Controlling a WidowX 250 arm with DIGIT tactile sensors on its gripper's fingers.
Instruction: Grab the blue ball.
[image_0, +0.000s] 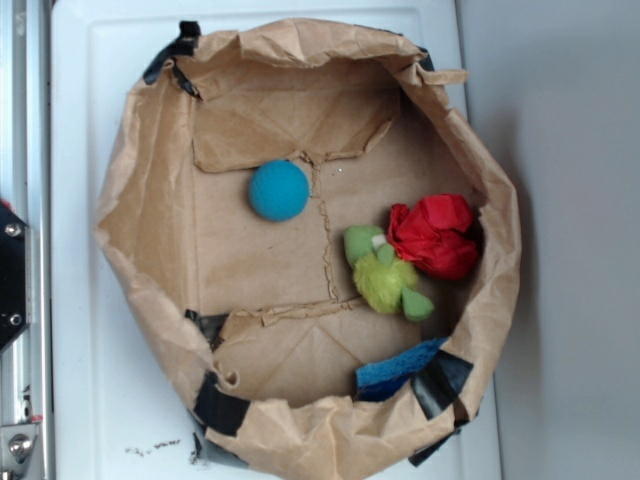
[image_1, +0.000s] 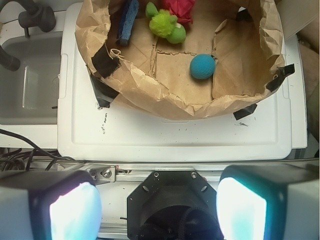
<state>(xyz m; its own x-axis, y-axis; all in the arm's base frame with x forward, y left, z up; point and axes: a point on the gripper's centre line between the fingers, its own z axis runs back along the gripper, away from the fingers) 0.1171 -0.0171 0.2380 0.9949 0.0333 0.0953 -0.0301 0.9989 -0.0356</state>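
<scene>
Four items lie in the paper-lined bin (image_0: 150, 240) in the exterior view, the blue ball (image_0: 279, 190) alone on bare floor apart from the green plush toy (image_0: 385, 275), while the wrist view shows the tool (image_1: 157, 207) spread wide outside the bin's near edge, over the worktop (image_1: 175, 140).

Exterior straight down over the paper bin (image_0: 150, 200); wrist farther back, sharing bin interior.

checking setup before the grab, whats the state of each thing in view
blue ball: loose on the bag floor, ungripped, apart from the other items
paper bag: open, rim rolled down
green plush toy: lying against the red cloth
red cloth: crumpled
blue sponge: leaning on the wall
gripper: open, outside the bag
</scene>
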